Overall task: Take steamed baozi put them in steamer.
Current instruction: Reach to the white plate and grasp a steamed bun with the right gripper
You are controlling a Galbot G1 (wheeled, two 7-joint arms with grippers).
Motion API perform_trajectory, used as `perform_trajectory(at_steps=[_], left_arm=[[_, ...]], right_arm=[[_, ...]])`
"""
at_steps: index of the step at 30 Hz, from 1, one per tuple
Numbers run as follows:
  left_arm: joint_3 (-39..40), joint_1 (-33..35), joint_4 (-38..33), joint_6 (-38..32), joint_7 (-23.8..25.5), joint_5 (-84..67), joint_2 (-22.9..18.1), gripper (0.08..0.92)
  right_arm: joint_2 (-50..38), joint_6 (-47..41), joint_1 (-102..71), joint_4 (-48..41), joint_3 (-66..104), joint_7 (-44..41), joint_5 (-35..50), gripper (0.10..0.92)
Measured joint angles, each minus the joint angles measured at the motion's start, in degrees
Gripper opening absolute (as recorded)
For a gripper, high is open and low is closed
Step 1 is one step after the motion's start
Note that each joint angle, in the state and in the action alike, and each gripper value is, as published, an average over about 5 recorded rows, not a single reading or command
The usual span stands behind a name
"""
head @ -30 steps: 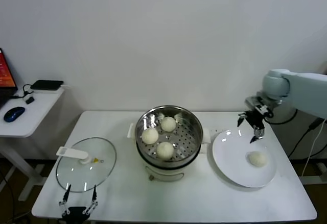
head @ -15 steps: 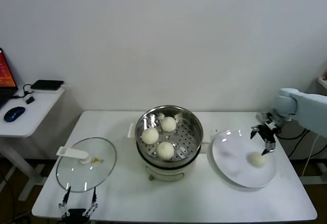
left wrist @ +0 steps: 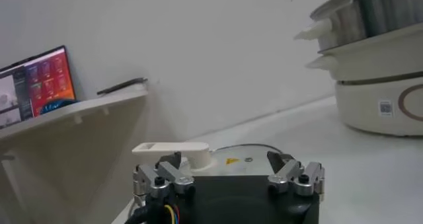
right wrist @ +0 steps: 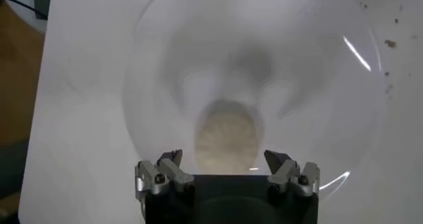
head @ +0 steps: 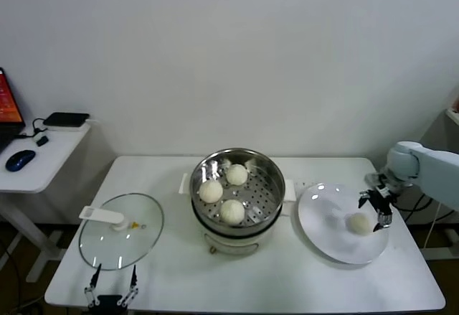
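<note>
One steamed baozi (head: 360, 223) lies alone on the white plate (head: 323, 222) at the right of the table, on the half of the plate away from the steamer (head: 237, 186); three other buns (head: 232, 211) already sit on the steamer's perforated floor, so this looks like the final one to move. The bun is round, with no long axis to line up with, so the approach hangs on position alone. The right gripper (head: 378, 205) hangs right above the bun, slightly to its outer side, and in the right wrist view the bun (right wrist: 227, 141) shows directly ahead, centred between the two fingers (right wrist: 168, 169). Those fingers are spread wide, wider than the bun, and hold nothing; they do not appear to touch the bun or the plate. The likely next move is a short descent to straddle the bun, then a close. The left gripper (left wrist: 228, 172) waits far off at the table's front-left edge, just beside the glass lid (head: 120, 230), its fingers apart and empty, so the right arm is plainly the nearer one.
</note>
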Motion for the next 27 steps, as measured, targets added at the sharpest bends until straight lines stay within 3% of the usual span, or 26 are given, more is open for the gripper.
perform_trajectory(at_steps=[13,22,27], left_arm=[[0.0,0.21,-0.07,-0.18,-0.04,0.04,0.0,0.823],[-0.02,0.07,-0.28,-0.19,-0.08,0.03,0.0,0.823],[0.04,0.09,-0.48,-0.19,-0.09,0.01,0.0,0.823]], right_arm=[[0.88,0.16,-5.49,-2.87,5.0,0.32,-2.15,0.816],[0.63,0.29,-6.34,-3.01,6.61,0.6,-2.7,0.59],[-0.02,0.31,-5.14,-2.16,5.98,0.6,-2.36,0.561]])
